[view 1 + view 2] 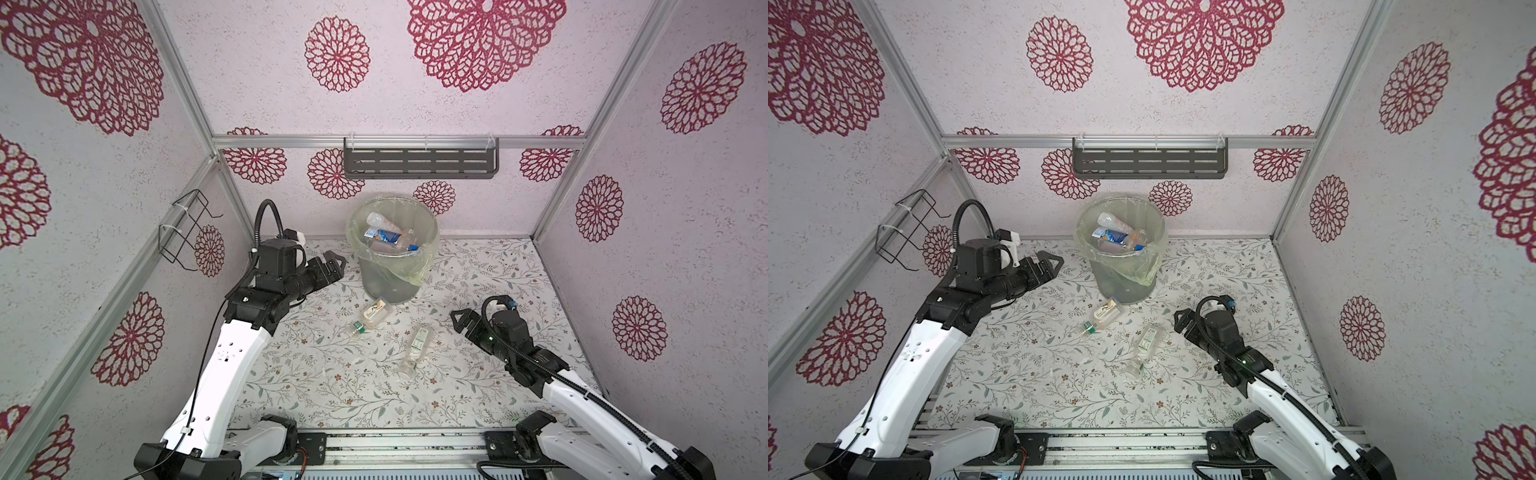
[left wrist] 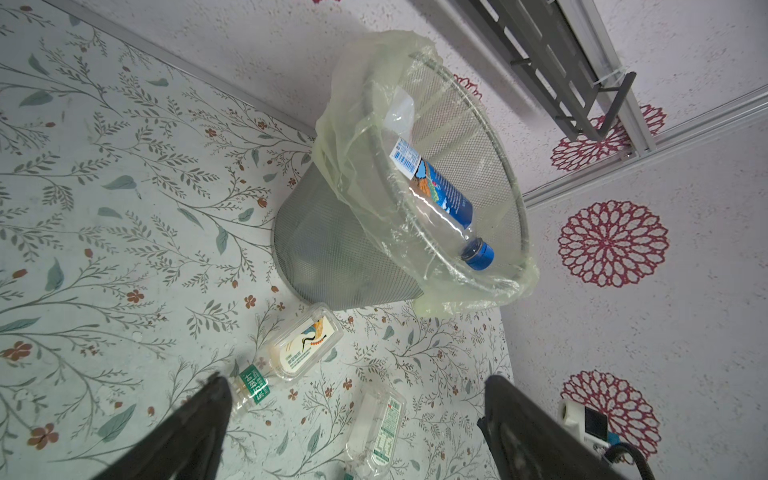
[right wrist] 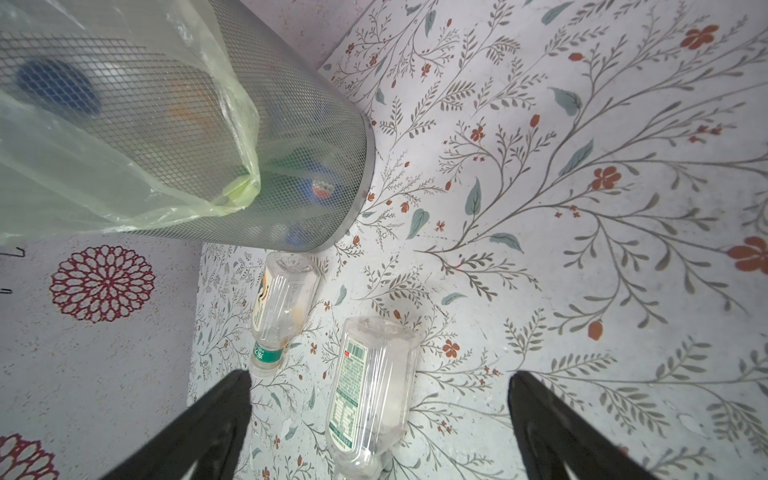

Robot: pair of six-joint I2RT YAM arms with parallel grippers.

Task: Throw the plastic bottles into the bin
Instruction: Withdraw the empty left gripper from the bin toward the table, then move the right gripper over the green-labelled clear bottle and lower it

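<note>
Plainly the bin [image 1: 386, 286] stands at the far middle, the left gripper [image 1: 332, 268] and right gripper [image 1: 459, 322] hang wide open, empty, and the cream-label bottle [image 1: 376, 312] and clear bottle [image 1: 419, 343] lying on its near side look light, slick, crushable: pinch mid-body

I see pale textured walls [image 1: 249, 95] with dark red flower medallions, framed by aluminium rails [image 1: 291, 141]. The bench [image 1: 332, 386] has a leaf-and-blossom covering. A dark slotted shelf [image 1: 419, 163] hangs on the back wall above the bench's far edge; a black wire rack [image 1: 187, 230] hangs on the side wall by the far left corner.
</note>
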